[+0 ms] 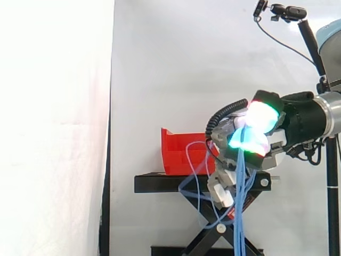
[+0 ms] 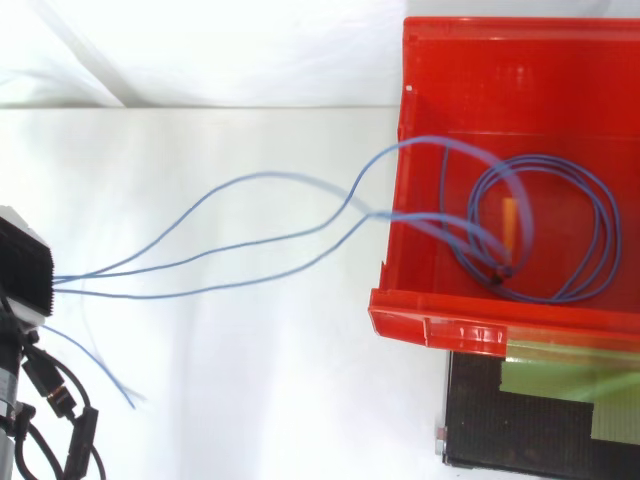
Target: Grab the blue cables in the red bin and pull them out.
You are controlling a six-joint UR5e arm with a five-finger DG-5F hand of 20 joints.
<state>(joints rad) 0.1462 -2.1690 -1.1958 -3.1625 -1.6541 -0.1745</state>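
Several blue cables (image 1: 242, 213) stretch out of the red bin (image 2: 430, 325), crossing its wall to reach the hand (image 1: 250, 130), which hangs apart from the bin at about the height of its rim. The hand's fingers, glowing green, cyan and white, are curled tight round the bundle. Loose strands dangle from the hand past the black stand (image 1: 160, 184) beneath the bin. A coil of the same cables lies on the bin's bottom. A white curtain (image 1: 176, 64) hangs behind the bin.

Open gap crossed by blue cables (image 2: 370, 213), red bin (image 2: 430, 325) top apparently unobstructed
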